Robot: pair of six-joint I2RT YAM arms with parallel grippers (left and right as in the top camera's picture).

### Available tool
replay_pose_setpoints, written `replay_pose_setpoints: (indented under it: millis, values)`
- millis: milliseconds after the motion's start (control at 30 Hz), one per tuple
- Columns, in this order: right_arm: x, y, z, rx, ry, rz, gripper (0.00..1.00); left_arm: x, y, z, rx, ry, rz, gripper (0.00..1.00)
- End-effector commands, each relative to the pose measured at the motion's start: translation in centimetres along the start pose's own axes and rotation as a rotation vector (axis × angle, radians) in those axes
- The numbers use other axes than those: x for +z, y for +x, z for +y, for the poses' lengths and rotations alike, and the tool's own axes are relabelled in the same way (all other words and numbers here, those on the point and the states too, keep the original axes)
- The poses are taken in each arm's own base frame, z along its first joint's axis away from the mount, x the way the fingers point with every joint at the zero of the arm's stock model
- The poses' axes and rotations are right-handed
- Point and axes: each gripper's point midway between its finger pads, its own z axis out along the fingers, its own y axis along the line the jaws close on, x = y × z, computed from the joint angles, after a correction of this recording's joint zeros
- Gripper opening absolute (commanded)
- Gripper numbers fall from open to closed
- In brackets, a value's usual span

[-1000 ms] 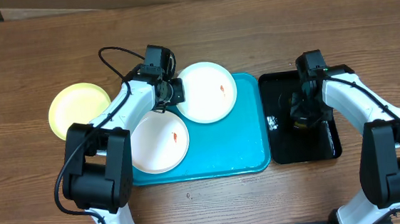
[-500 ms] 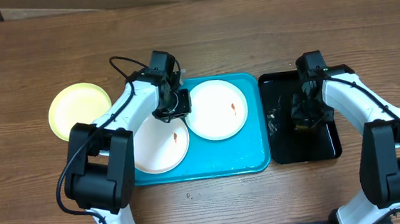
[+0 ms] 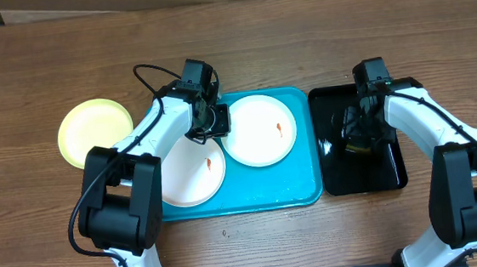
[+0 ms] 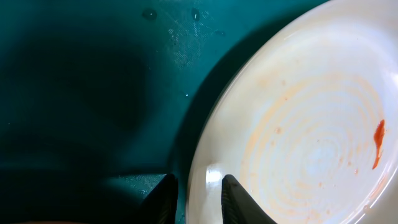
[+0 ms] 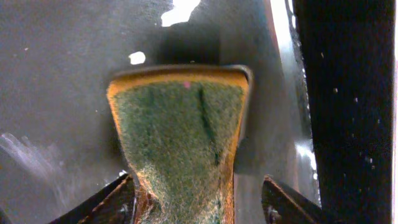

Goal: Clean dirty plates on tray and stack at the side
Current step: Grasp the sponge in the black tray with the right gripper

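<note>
The yellow-green plate (image 3: 95,132) lies on the bare desk (image 3: 45,63), well to the left of the left gripper (image 3: 212,121) and off the turquoise tray (image 3: 298,184). A black cable (image 3: 150,75) loops above the left arm. No object stands between either gripper and its work.

The front white plate (image 3: 192,167) lies in the tray's left part, just in front of the left jaws, and carries one orange-red smear near its centre. The rear white plate (image 3: 260,130) lies flat in the tray to the right of those jaws. Its near rim meets the front plate's, and whether it overlaps cannot be told.

In the wrist view the left gripper (image 4: 196,194) has its jaws opening astride this plate's rim. The plate (image 4: 298,124) shows faint orange rings and a red streak (image 4: 377,142) at its far side.

The black tray (image 3: 390,168) sits just right of the turquoise tray. In it the right gripper (image 5: 202,200) has its jaws spread around the sponge (image 5: 180,143), green scouring face up. One jaw touches the sponge and the other stands apart.

One second ago the rear white plate overhung the tray's back rim. It now sits wholly inside, and has barely shifted over the last half second.
</note>
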Motion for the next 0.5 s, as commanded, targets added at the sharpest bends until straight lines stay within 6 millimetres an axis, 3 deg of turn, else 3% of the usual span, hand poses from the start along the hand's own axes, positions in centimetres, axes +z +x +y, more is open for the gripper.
replay_pose_setpoints:
  millis: [0,133,267,467]
  values:
    - [-0.4,-0.4,0.0,0.003,-0.001,-0.029,0.68,0.4,0.1,0.0,0.010,-0.013,0.003,0.27]
    - [-0.4,-0.3,-0.1,0.002,0.001,-0.024,0.71,0.4,0.2,0.0,0.010,-0.013,0.005,0.27]
    - [-0.6,-0.4,0.2,0.002,-0.012,-0.020,0.82,0.4,0.2,0.1,0.010,-0.014,0.007,0.27]
    - [-2.1,-1.3,1.0,0.004,-0.051,-0.022,0.85,0.4,0.2,0.1,0.009,-0.014,0.008,0.27]
